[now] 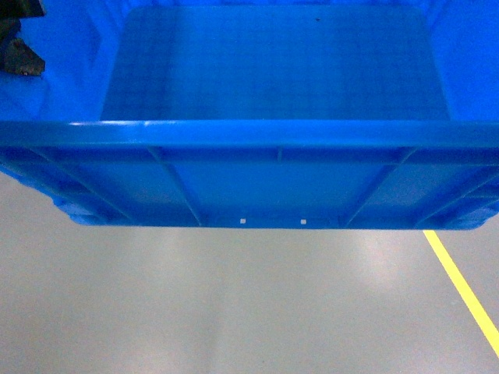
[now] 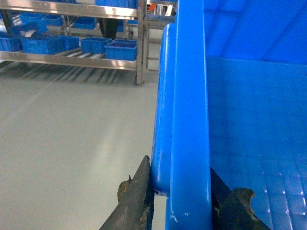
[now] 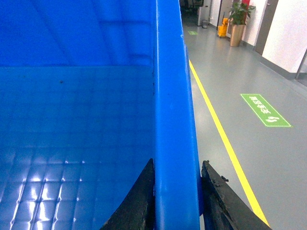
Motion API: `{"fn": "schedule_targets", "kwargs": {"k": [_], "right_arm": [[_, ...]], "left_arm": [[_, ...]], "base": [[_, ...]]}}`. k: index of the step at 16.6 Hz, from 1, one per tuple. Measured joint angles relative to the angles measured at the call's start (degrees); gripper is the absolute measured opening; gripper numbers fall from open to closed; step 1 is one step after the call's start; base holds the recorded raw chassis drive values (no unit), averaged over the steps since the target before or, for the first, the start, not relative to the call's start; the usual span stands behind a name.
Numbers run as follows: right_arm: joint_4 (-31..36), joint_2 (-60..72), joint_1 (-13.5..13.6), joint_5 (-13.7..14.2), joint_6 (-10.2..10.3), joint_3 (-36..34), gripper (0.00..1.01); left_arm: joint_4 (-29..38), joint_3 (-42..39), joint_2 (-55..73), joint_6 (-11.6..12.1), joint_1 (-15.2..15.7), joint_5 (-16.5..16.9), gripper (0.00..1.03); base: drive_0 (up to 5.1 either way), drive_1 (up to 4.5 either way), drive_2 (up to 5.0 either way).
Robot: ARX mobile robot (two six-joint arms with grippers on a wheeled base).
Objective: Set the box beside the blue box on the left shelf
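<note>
— What's the head camera giving you?
— The box (image 1: 265, 93) fills the upper half of my view, held up above the grey floor (image 1: 234, 304), opening facing up. Its long axis runs left to right across me, a ribbed long wall facing the camera. A yellow line (image 1: 464, 284) crosses the floor at lower right

— And the left wrist?
— My left end effector (image 2: 180, 201) is clamped on the box's left rim, one finger (image 2: 136, 201) outside the wall, the other inside. The rim runs straight away from the camera. Beyond it, a steel shelf rack (image 2: 72, 60) carries small blue bins (image 2: 120, 49), well apart from the box

— Right wrist?
— The right end effector (image 3: 177, 201) grips the opposite rim the same way; a green floor sign (image 3: 265, 109) and a potted plant (image 3: 239, 21) sit beyond
</note>
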Motion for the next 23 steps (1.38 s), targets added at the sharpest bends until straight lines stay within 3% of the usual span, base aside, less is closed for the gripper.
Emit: {"fn": "schedule_targets", "kwargs": {"k": [23], "right_arm": [[-0.22, 0.02, 0.0, 0.0, 0.0, 0.0, 0.21]], "left_arm": [[-0.22, 0.0, 0.0, -0.02, 0.0, -0.02, 0.17]], "base": [[0.1, 4.32, -4.2]]}}
